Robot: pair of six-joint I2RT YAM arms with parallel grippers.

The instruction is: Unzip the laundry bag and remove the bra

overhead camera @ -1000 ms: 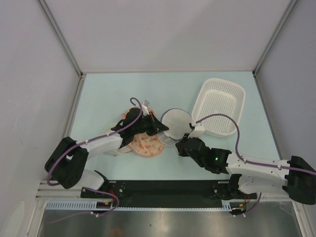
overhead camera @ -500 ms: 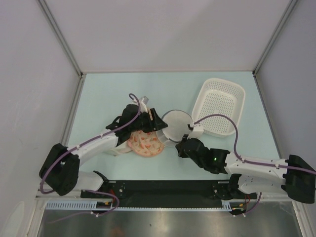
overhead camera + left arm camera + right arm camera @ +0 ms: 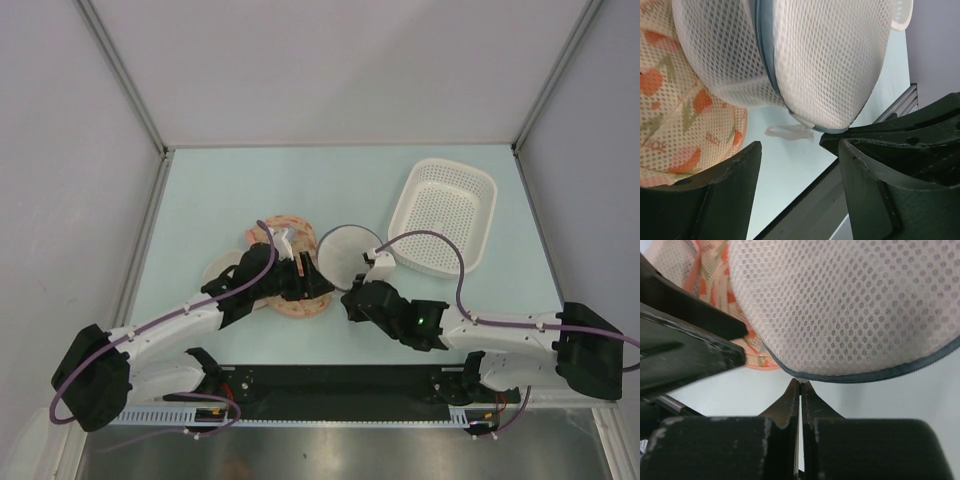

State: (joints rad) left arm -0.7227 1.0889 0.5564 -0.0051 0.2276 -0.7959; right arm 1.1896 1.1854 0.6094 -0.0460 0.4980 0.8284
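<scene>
Right gripper (image 3: 800, 390): jaws together, pinched on the dark-trimmed rim of the laundry bag (image 3: 345, 252), at frame centre. Left gripper (image 3: 796, 155): jaws apart, empty, over the floral padded item (image 3: 680, 125). Perforated basket (image 3: 440, 215): upper right.

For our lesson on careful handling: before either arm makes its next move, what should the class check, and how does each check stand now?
1. Right gripper pinches the laundry bag at its zipper rim: ok.
2. Left gripper open, holding nothing: ok.
3. Zipper undone: cannot tell.
4. Bra visible: not ok, no black fabric shows.
5. Peach floral item free of both grippers: ok.
</scene>
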